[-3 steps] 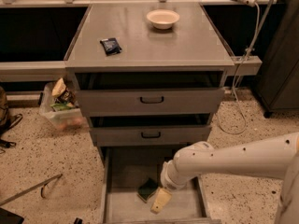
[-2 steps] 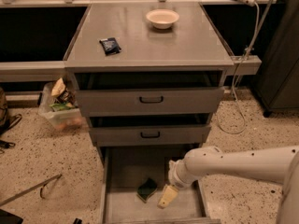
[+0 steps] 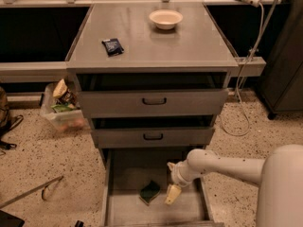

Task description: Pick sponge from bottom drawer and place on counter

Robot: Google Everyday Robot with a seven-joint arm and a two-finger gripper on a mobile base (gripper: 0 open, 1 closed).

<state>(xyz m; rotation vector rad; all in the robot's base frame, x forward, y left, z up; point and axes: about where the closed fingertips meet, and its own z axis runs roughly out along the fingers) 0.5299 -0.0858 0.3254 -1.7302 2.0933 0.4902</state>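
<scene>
Gripper (image 3: 173, 193) hangs low inside the bottom drawer (image 3: 124, 211), toward its 3 o'clock wall. It is fully open, and it seems to hold nothing. The sponge (image 3: 150, 191) lies dark face up on the drawer floor just beside it, at its 9 o'clock and apart from it.

The likeliest slip is closing off to one side, which would shove the light sponge across the smooth tray instead of gripping it. On the way up, the arm could catch the middle drawer front (image 3: 152, 136) at its 12 o'clock.

The counter (image 3: 156, 48) is flat grey. A white bowl (image 3: 165, 19) sits toward 12 o'clock and a dark packet (image 3: 112, 46) toward 9, either easily knocked at set-down.

Around the cabinet is a speckled floor (image 3: 33, 169), with a clear plastic bin (image 3: 64, 112) at 9 o'clock and a trailing cable (image 3: 244, 86) at 3.
</scene>
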